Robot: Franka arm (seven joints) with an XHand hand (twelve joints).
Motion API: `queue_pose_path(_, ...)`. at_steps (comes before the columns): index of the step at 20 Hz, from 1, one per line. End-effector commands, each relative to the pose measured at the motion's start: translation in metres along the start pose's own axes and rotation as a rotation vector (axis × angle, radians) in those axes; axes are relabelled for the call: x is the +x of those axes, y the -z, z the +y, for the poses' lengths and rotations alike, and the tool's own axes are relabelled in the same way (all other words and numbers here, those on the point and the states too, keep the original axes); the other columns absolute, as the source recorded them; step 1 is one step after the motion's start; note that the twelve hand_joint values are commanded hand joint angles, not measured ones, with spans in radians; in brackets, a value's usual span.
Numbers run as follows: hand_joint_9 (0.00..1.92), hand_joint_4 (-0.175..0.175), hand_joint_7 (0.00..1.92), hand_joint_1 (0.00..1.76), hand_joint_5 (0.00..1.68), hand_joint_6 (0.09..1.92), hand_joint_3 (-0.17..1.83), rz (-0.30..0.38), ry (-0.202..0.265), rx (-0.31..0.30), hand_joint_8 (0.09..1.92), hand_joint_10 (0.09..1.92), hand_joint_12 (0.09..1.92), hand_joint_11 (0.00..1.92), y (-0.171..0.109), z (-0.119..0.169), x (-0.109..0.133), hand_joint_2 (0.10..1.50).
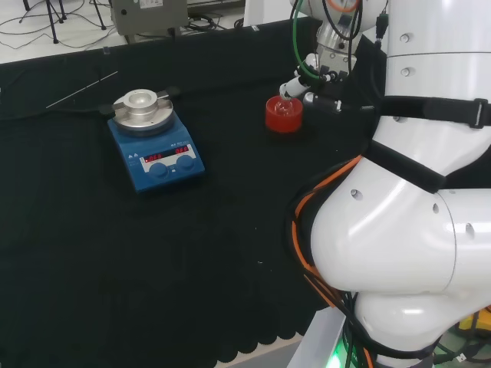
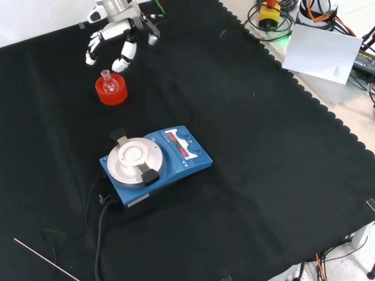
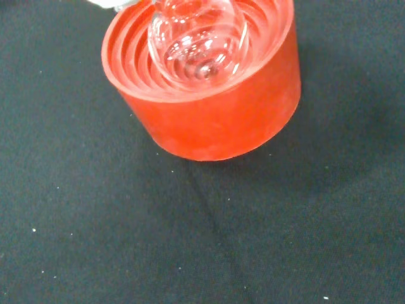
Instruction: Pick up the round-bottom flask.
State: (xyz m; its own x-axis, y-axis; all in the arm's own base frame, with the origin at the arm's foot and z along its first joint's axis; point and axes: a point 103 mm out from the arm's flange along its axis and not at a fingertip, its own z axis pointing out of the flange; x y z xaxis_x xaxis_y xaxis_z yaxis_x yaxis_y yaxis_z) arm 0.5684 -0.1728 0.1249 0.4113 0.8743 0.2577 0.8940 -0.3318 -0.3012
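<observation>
**Flask seated in stand, hand above and not yet on it**

The round-bottom flask [image 2: 107,82] sits neck-up in a red ribbed stand [image 2: 111,92] on the black cloth [image 2: 246,175], toward the far edge in the front view and well apart from the blue hotplate stirrer [image 2: 153,163] nearer the middle of the cloth. The wrist view shows the clear bulb [image 3: 197,39] nested in the stand's concentric ribs [image 3: 133,44]; no liquid can be made out in it.

The hand [image 2: 120,36] hangs just beyond the stand on its far-edge side, fingers [image 2: 125,58] relaxed and spread, pointing down, holding nothing. No finger appears to touch the glass, though the head view, where the hand [image 1: 311,80] stands close over the stand [image 1: 284,115], leaves this uncertain.

Handling assessment: the flask looks small, thin-walled and apparently empty, so it is judged light, rigid and breakable. Smooth glass is likely slippery against the finger pads. The bulb lies mostly below the stand's rim and offers little to grasp. The short neck [image 2: 106,74], standing clear above the rim, is the sensible place to take hold, pinched between thumb and fingers just under the lip.

Risks noted: the stand is loose on the cloth and may shift or lift with the flask if the bulb binds in the ribs. A sideways knock on the neck could tip the flask out. A straight upward lift is advised.
</observation>
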Motion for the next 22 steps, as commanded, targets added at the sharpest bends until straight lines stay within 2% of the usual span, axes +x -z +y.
queue_pose_path(1, 0.32, -0.075, 0.19, 0.74, 0.49, 0.09, 0.55, -0.031, 0.038, -0.018, 0.67, 0.72, 1.28, 0.0, -0.005, 0.002, 0.007, 0.73)
queue_pose_path(9, 0.32, -0.071, 0.19, 0.76, 0.51, 0.09, 0.55, -0.07, 0.039, -0.035, 0.67, 0.72, 1.29, 0.0, -0.02, 0.002, 0.021, 0.73)
queue_pose_path(22, 0.32, -0.067, 0.13, 0.79, 0.53, 0.09, 0.55, -0.071, 0.014, -0.06, 0.66, 0.72, 1.3, 0.0, -0.021, 0.01, 0.011, 0.73)
